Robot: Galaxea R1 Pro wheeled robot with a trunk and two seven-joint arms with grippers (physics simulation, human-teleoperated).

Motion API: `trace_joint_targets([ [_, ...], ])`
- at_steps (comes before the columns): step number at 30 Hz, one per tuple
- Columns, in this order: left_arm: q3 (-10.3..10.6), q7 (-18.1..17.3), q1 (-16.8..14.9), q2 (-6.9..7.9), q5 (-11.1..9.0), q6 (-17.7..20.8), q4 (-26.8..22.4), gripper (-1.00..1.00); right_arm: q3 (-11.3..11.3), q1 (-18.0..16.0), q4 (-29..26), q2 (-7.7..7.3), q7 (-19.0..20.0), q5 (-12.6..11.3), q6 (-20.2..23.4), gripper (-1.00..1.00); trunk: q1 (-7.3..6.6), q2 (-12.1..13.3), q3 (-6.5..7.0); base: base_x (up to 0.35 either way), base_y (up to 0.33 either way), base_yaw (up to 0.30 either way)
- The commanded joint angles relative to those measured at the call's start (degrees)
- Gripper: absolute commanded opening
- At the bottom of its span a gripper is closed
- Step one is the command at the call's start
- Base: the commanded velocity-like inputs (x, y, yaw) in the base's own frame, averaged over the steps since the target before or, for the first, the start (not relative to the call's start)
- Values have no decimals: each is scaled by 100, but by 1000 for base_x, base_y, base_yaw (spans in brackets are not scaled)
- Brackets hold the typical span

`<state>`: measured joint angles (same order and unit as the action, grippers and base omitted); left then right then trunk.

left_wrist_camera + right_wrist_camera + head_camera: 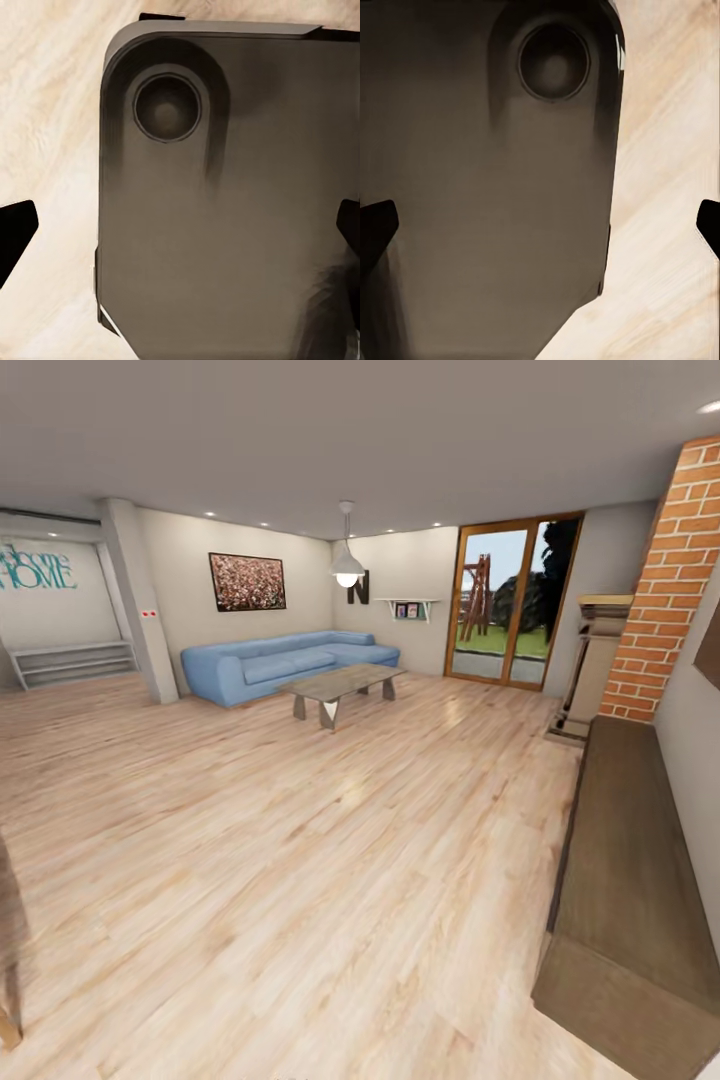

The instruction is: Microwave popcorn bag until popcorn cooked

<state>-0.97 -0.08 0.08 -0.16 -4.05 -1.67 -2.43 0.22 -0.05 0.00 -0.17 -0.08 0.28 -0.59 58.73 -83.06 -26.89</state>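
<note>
The robot stands in a lounge: wood floor [300,880], blue sofa [285,663], coffee table [340,685], brick column [670,580]. No kitchen or popcorn bag is in sight. Both wrist cameras look down over the robot's dark base [225,225]. The left hand [180,232] and right hand [540,225] are spread, holding nothing. Judging by the task, the bag should be light and soft; grip its rolled rim.

Blue sofa [285,663] behind coffee table [340,685]; brick column [668,580] right.

Teal lettering [36,568], seemingly "welcome HOME", on the far wall [60,610]
</note>
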Motion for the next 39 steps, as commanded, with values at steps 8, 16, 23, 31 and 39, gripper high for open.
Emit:
trace_joint_targets([
  [8, 29, 12, 1, 41, -44, -9, 1, 100, 7, 1, 0, 0, -1, -4, -10, 100, 0, -2, -4, 0, 0, 282],
  [16, 30, 25, 1, 42, -43, -9, 4, 100, -9, 0, 0, -1, -1, -10, -26, 100, 0, -2, -4, 0, 0, 286],
  [23, 33, 26, 1, 43, -43, -9, 4, 100, -37, -1, 0, -1, -1, -56, -73, 100, 0, -2, -4, 0, 0, 286],
  [31, 27, 26, 1, 43, -43, -9, 5, 100, -38, -1, 0, -1, -1, -30, -134, 100, 0, -2, -4, 0, 0, 285],
  [39, 27, 26, 1, 43, -43, -9, 5, 100, -38, -1, 0, -1, -1, -31, -221, 100, 0, -2, -4, 0, 0, 285],
])
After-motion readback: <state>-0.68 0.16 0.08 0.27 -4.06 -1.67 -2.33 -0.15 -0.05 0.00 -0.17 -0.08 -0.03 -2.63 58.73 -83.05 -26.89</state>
